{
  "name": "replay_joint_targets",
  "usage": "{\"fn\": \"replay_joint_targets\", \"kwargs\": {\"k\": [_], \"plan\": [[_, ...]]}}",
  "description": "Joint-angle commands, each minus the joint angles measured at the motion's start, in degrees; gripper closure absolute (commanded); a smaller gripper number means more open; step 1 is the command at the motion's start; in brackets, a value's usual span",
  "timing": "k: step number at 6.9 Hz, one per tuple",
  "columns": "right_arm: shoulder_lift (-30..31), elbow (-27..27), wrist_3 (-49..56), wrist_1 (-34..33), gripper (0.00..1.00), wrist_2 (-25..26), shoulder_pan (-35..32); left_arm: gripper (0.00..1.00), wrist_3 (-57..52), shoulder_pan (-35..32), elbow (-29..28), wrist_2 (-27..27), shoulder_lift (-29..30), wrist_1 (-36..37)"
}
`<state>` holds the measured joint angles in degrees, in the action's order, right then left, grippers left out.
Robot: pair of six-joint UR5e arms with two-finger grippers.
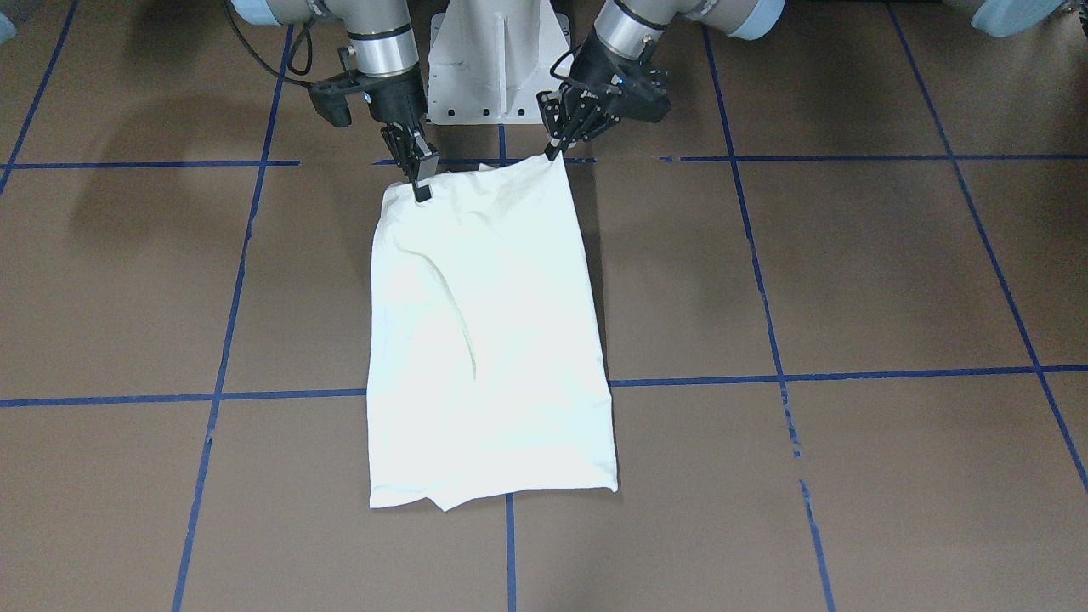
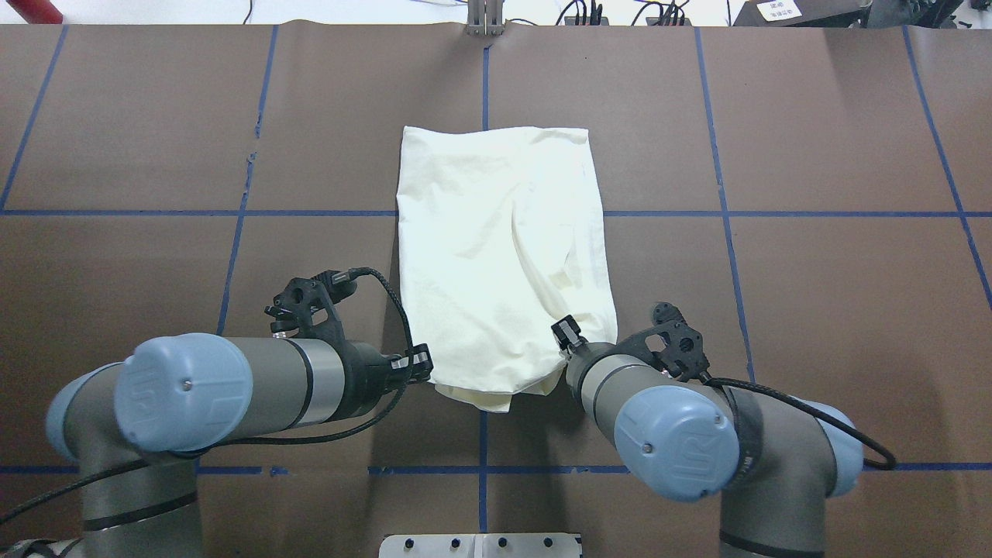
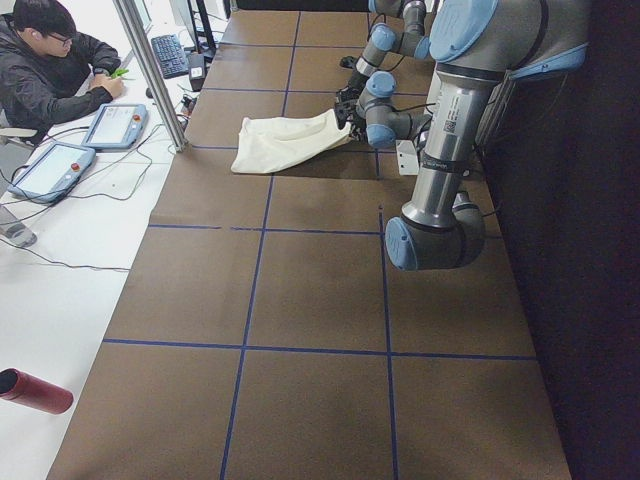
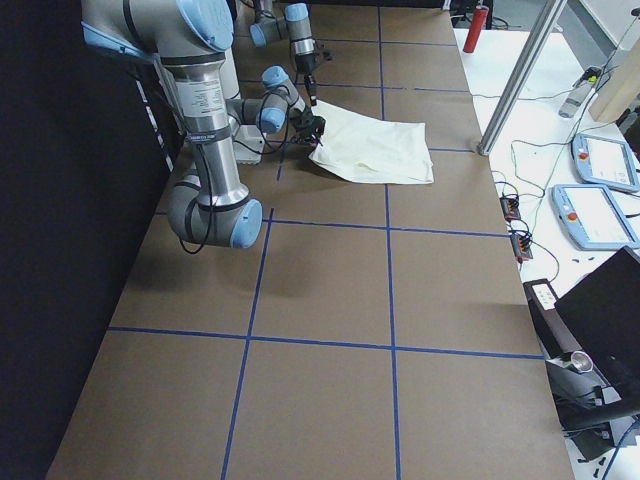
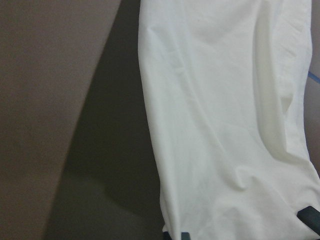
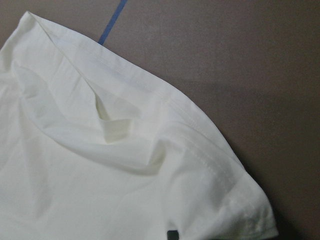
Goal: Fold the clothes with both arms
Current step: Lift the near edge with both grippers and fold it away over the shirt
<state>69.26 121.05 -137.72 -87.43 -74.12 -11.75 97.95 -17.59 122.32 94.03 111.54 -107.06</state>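
The cream-white T-shirt (image 1: 489, 340) of soft cloth lies in the middle of the table (image 1: 850, 272), a flat, matte brown surface that thin blue tape lines (image 1: 850, 375) divide into squares. The T-shirt is folded into a long, narrow rectangle. Its long axis runs straight away from the robot, along the central tape line. One short end is near the robot's base and the other points to the far side. The far end rests flat on the table. The near end is raised a little, and a shadow falls along the left edge. The side that shows is plain, with one long curved crease and some soft wrinkles. A double-stitched hem (image 6: 215, 165) borders the corner seen by the right wrist camera. The black left gripper (image 1: 555, 155) has its fingers pressed together on the near left corner of the cloth. The black right gripper (image 1: 422, 189) pinches the near right corner in the same way.
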Motion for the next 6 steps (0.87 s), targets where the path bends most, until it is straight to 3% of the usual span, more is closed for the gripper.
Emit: {"fn": "replay_joint_targets", "kwargs": {"k": [1, 3, 6], "plan": [[0.4, 12.2, -0.4, -11.1, 1.0, -0.1, 3.6, 1.0, 0.9, 1.0, 13.8, 1.9, 0.3, 16.1], [-2.1, 8.5, 0.5, -11.4, 1.0, 0.0, 3.8, 1.0, 0.0, 1.2, 11.6, 2.4, 1.1, 17.0], [-9.5, -1.0, 6.1, -10.9, 1.0, -2.5, -6.3, 1.0, -10.2, -6.6, 4.5, 2.5, 4.7, 17.1]]}}
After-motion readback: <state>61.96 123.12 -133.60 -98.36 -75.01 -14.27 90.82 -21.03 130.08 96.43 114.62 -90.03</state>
